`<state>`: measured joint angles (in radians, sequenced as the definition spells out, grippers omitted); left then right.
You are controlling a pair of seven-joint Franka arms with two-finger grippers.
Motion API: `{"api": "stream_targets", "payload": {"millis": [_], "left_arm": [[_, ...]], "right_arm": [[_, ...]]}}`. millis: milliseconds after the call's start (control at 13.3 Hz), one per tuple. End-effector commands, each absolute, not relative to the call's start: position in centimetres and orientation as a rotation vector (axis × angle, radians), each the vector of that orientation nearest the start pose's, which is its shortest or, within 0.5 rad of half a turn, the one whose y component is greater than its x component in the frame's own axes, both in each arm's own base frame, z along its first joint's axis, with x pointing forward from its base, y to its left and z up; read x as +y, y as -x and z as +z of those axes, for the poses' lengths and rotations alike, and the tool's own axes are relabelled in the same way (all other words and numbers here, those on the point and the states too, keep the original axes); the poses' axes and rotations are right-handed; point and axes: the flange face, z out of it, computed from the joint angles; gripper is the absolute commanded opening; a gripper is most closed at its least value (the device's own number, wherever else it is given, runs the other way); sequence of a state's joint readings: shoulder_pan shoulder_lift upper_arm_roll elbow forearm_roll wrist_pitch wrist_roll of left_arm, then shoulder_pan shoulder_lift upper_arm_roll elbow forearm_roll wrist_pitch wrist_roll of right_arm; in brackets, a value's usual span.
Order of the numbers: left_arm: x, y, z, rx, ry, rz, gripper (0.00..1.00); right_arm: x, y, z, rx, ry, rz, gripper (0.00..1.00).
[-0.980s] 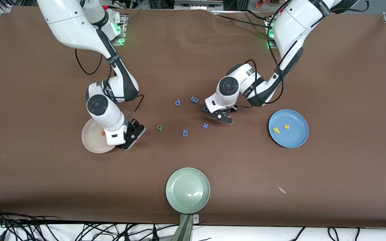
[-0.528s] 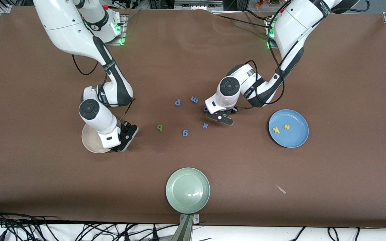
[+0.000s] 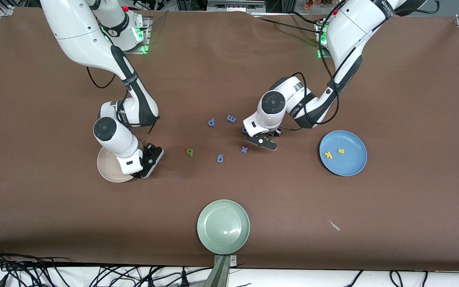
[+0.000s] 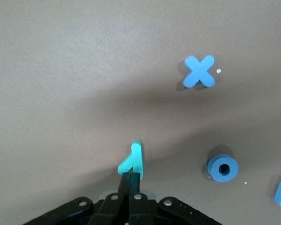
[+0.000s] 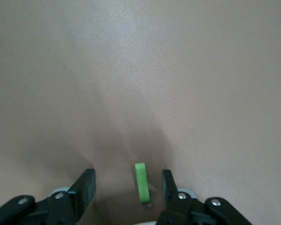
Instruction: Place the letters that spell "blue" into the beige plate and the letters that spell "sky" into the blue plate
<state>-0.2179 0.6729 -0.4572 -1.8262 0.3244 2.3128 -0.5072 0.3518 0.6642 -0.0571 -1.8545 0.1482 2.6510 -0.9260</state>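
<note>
My left gripper (image 4: pixel 132 177) is shut right by the teal-green y (image 4: pixel 135 157), low over the table's middle (image 3: pixel 262 142) beside a blue x (image 3: pixel 244 149). My right gripper (image 5: pixel 127 185) stands open around the thin green l (image 5: pixel 141 182), which lies flat on the brown table between its fingers without touching either. That gripper (image 3: pixel 146 160) is at the edge of the beige plate (image 3: pixel 108 169), which the arm mostly hides. The dark green b (image 3: pixel 190 152) lies on the table between the two grippers. The blue plate (image 3: pixel 353 165) holds the yellow k (image 3: pixel 328 155) and yellow s (image 3: pixel 341 151).
Blue letters lie around the left gripper: an x (image 4: pixel 199 71), a ring-shaped one (image 4: pixel 222 168), and others (image 3: pixel 211 122) (image 3: pixel 231 118) (image 3: pixel 220 158). A sage green plate (image 3: pixel 223 226) sits near the front camera's edge of the table. A small pale scrap (image 3: pixel 334 226) lies nearer the camera than the blue plate.
The right gripper has shifted toward the beige plate and its jaws have narrowed a little around the l. The left gripper has barely moved.
</note>
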Motion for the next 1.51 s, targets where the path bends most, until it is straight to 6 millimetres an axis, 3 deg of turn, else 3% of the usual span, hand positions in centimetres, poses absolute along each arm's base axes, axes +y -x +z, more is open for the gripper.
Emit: {"api": "stream_targets", "payload": {"millis": [0,75,226,302,377,452,603,829,1131,1206,1281,1432], "left_arm": [[-37.7,-51.6,20.5,0.515,3.070,0.117,0.00],[-37.6,-51.8,20.8,0.506,3.074,0.111,0.00],[-38.3,-51.4,20.3,0.516,3.078,0.105,0.43],[-38.6,-52.4,20.7,0.550,3.076,0.053,0.55],[-38.5,-53.2,20.3,0.598,3.047,0.011,0.77],[-38.5,-53.2,19.6,0.638,3.018,-0.001,0.81],[-39.6,-52.2,19.4,0.671,3.006,0.000,0.80],[-40.2,-50.9,18.1,0.686,2.996,0.039,0.72],[-40.1,-50.8,17.5,0.686,2.993,0.051,0.66],[-40.1,-50.7,17.4,0.689,2.994,0.052,0.57],[-40.0,-50.8,17.3,0.687,2.994,0.057,0.44],[-39.8,-50.8,17.0,0.690,2.992,0.064,0.16]], "right_arm": [[18.1,-62.2,16.9,-1.668,2.651,-0.247,0.37],[18.2,-62.3,17.1,-1.666,2.652,-0.252,0.26],[18.1,-62.3,17.0,-1.600,2.663,-0.254,0.09],[18.1,-62.3,17.0,-1.589,2.665,-0.255,0.08],[18.0,-62.4,17.3,-1.578,2.671,-0.263,0.07],[18.1,-62.6,17.8,-1.571,2.675,-0.275,0.06],[18.4,-63.3,19.6,-1.575,2.658,-0.249,0.06],[16.2,-65.4,23.7,-1.565,2.662,-0.146,0.06],[12.7,-65.6,24.0,-1.520,2.719,-0.091,0.07],[11.3,-64.7,22.7,-1.482,2.738,-0.041,0.32],[10.7,-63.7,21.4,-1.392,2.758,-0.004,0.64],[10.8,-63.0,21.0,-1.073,2.865,0.032,0.64]]}}
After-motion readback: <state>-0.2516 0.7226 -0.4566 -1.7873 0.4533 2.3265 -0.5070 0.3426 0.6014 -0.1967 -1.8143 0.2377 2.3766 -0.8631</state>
